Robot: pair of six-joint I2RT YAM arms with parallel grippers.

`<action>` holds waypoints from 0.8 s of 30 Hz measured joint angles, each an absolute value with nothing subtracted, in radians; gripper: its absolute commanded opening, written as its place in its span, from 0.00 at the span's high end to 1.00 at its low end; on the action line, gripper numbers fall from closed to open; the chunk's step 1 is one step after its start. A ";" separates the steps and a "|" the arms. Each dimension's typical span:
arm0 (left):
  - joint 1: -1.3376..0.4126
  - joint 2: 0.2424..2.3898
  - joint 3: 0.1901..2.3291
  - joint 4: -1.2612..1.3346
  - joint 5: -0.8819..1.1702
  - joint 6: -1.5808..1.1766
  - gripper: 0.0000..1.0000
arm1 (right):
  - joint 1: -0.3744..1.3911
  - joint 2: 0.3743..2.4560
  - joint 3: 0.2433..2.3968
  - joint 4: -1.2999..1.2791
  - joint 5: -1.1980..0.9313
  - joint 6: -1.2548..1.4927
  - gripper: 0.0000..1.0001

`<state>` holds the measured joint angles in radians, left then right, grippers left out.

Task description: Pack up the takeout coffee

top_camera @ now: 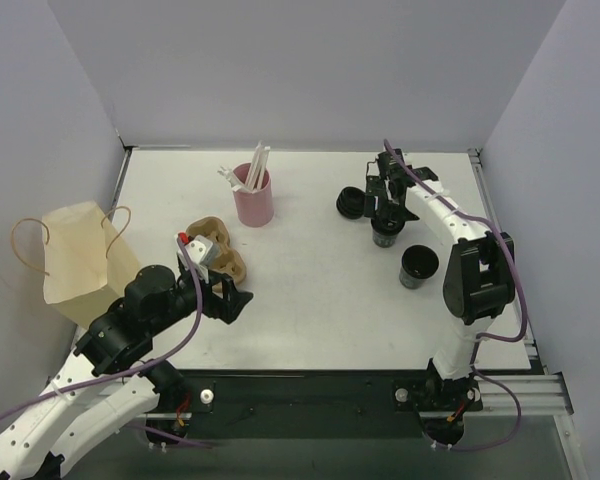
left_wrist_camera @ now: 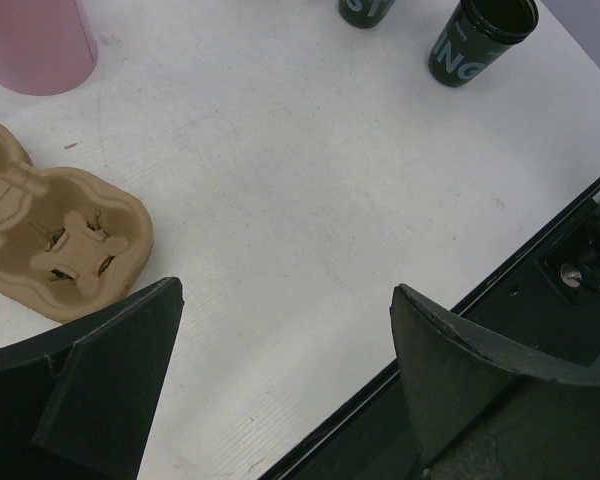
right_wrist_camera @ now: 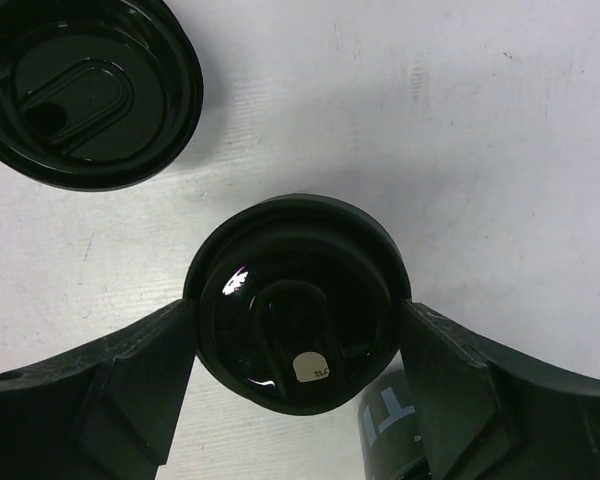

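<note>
The glossy black plastic lid [right_wrist_camera: 292,335], round and dished, sat level between the jaws of the right pincer [right_wrist_camera: 300,312], which gripped its rim on both sides. It was just over the upright dark-green cup [right_wrist_camera: 392,428], toward the tabletop's far right corner. The left pincer [left_wrist_camera: 287,292] gaped empty beside the moulded-pulp carrier [left_wrist_camera: 65,240].

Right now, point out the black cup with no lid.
The open cup nearest the arm bases; the other cup wears a lid, gripped by the right gripper.
</note>
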<state>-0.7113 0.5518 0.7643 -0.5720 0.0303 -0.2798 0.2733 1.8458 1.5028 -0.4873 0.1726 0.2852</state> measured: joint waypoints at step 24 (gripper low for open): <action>-0.711 0.635 0.957 -0.683 -0.271 -0.284 0.03 | 0.234 1.813 1.561 -0.611 0.120 0.256 0.10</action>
<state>-0.7113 0.6346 0.9565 -0.6827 -0.2714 -0.2844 0.2340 1.8130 1.5612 -0.6106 0.1196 0.2562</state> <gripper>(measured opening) 0.972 0.904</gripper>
